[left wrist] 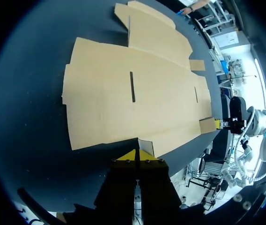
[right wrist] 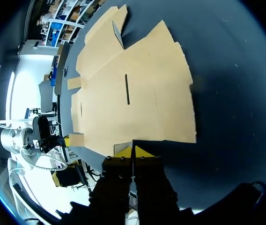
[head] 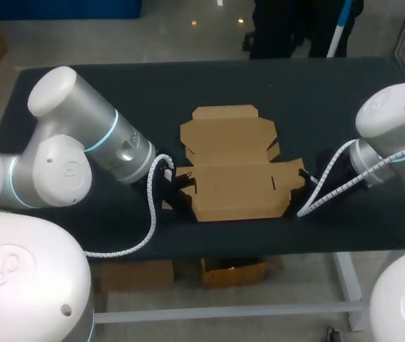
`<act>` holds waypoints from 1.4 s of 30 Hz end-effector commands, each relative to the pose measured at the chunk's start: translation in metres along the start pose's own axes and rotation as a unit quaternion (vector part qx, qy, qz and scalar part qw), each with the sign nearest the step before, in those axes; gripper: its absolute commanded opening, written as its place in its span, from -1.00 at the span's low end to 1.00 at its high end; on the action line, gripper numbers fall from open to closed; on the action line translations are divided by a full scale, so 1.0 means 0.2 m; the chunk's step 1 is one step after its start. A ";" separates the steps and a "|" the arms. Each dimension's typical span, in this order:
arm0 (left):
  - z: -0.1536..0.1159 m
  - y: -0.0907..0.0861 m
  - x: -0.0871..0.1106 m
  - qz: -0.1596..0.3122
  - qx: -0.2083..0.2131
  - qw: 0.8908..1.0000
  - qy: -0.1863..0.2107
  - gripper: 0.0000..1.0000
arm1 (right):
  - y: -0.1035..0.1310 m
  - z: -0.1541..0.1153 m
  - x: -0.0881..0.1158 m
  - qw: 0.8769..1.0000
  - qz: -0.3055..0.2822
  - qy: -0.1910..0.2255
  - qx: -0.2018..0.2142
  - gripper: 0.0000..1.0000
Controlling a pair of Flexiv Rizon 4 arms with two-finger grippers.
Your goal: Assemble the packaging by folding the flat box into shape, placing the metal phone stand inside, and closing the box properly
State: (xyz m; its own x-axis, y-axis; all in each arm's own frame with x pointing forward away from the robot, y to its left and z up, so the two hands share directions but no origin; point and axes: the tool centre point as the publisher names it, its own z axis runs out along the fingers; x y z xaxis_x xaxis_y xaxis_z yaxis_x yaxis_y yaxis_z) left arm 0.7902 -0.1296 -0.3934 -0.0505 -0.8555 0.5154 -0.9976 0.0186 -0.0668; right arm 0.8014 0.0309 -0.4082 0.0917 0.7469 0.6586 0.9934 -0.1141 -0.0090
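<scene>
A flat brown cardboard box (head: 234,160) lies unfolded on the middle of the dark table, with its lid panel toward the far side. My left gripper (head: 176,179) sits at the box's left end, low over the table. In the left wrist view the left gripper (left wrist: 136,157) is shut on a small side tab (left wrist: 145,146) that stands up from the box (left wrist: 133,93). At the right end, my right gripper (head: 309,173) is likewise shut (right wrist: 132,152) on the small tab (right wrist: 122,148) of the box (right wrist: 133,93). No phone stand is in view.
The dark table top (head: 331,100) spreads wide behind and beside the box. The table's front edge (head: 259,249) runs close below the box. A white coiled cable (head: 142,235) hangs from the left wrist and another coiled cable (head: 327,185) hangs from the right.
</scene>
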 end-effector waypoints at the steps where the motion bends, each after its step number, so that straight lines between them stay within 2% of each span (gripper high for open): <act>1: 0.00 0.00 0.02 0.000 0.000 1.000 -0.009 -1.00 | 0.01 0.00 0.01 1.000 0.000 -0.005 0.003 -1.00; 23: 0.00 0.02 0.09 0.006 -0.002 0.999 -0.042 -1.00 | 0.01 0.04 0.06 0.999 0.003 -0.046 0.011 -1.00; 42: 0.05 0.04 0.14 0.019 -0.008 0.999 -0.048 -1.00 | -0.02 0.05 0.09 0.997 0.007 -0.076 0.008 -1.00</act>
State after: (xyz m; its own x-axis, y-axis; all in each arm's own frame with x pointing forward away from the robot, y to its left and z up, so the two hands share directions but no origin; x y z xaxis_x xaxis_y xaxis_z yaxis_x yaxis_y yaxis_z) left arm 0.7806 -0.1537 -0.3864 -0.0845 -0.8952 0.4375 -0.9958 0.0599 -0.0698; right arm 0.8024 0.0498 -0.4051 0.1122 0.8291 0.5477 0.9932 -0.1115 -0.0346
